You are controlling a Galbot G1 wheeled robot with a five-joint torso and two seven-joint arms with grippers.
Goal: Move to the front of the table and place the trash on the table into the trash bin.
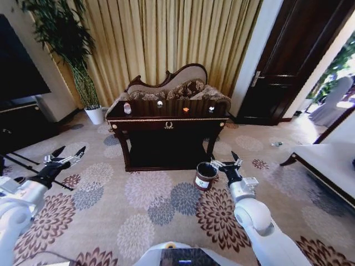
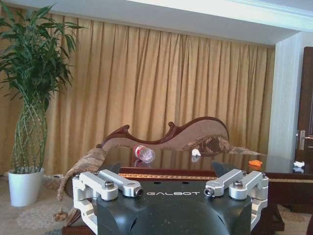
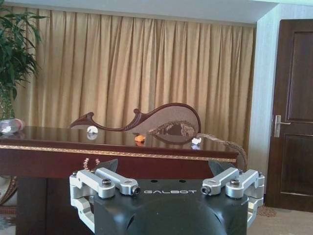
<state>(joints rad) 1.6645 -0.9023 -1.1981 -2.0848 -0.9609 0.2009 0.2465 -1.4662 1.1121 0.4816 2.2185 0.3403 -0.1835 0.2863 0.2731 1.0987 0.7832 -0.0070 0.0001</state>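
Trash bottle [image 1: 127, 108] lies on table [image 1: 166, 125]; both grippers empty, spread.

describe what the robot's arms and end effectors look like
Both arms have smooth, rounded white-grey shells. The left end effector and right end effector each carry two dark, pointed fingers. In the wrist views, each has a black body lettered GALBOT in white, flanked by silver metal finger brackets with bolts.

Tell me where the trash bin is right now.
In the head view the trash bin stands on the carpet before the table's right front leg, just left of the right gripper.
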